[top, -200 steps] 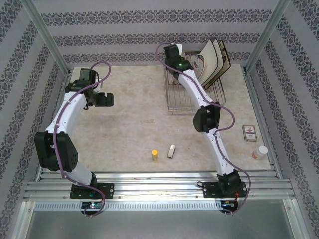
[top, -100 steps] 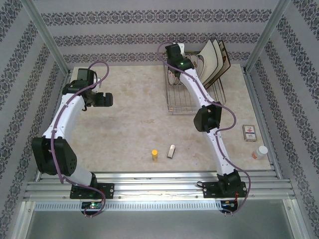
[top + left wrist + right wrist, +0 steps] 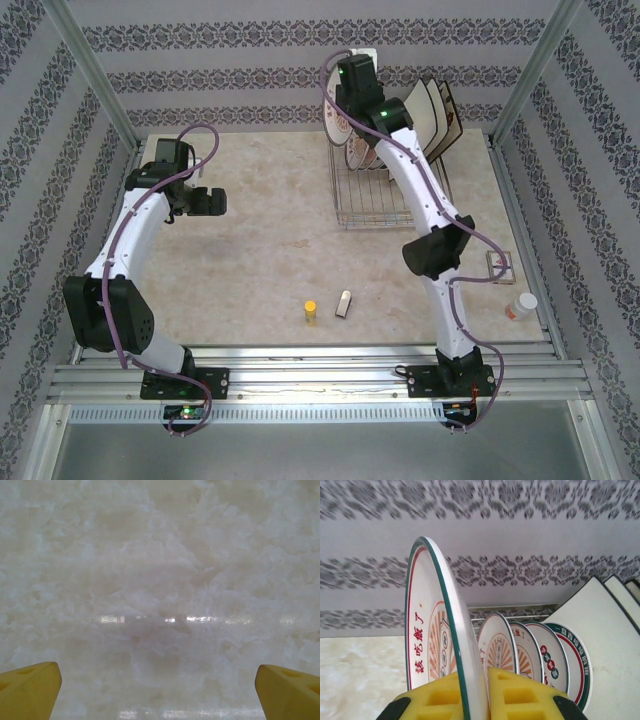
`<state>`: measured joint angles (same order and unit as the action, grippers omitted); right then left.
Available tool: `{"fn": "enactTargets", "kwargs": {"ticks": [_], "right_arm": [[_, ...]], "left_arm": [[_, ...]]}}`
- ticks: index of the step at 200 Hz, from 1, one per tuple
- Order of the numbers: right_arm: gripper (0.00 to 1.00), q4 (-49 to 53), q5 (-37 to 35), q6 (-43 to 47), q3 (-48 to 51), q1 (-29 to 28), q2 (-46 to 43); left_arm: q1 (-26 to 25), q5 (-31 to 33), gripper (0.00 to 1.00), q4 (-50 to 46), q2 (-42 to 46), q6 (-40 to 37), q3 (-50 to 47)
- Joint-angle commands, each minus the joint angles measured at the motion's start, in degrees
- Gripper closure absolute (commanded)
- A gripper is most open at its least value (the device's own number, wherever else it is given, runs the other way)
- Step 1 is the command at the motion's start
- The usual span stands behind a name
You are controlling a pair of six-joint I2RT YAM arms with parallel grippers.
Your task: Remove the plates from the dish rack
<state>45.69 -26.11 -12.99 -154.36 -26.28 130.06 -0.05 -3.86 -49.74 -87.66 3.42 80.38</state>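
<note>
The right end effector (image 3: 479, 690) is pinching a round teal-rimmed plate (image 3: 436, 625) by its lower rim, with yellow pads (image 3: 520, 695) on either face. That keeps the plate on edge so it can rise out of its slot without knocking its neighbours, I'd say. From the grip the plate rises toward 12 o'clock. The other round plates (image 3: 496, 647) stand at 2 o'clock and the square plates (image 3: 607, 645) at 3. The dish rack (image 3: 385, 205) sits at 1 o'clock on the surface (image 3: 270, 240). The left end effector (image 3: 205, 200) hangs spread wide over bare surface at 10 o'clock, out of the way, I'd guess.
</note>
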Motion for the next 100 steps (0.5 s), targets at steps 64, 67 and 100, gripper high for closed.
{"fn": "enactTargets", "kwargs": {"ticks": [64,67,100], "right_arm": [[1.00,-16.01,40.21,-10.65,30.89,3.49,-18.82],[1.00,-18.30,42.80,-11.77,33.32,3.87,-19.38],[1.00,-40.85,60.66,-22.33,53.28,6.91,-23.15]], "left_arm": [[-0.56,-3.31,0.00,-0.31,0.14,0.16,1.41],[-0.55,-3.56,0.00,-0.02,0.15,0.27,1.40],[-0.56,-9.26,0.00,1.85,0.29,0.32,1.82]]}}
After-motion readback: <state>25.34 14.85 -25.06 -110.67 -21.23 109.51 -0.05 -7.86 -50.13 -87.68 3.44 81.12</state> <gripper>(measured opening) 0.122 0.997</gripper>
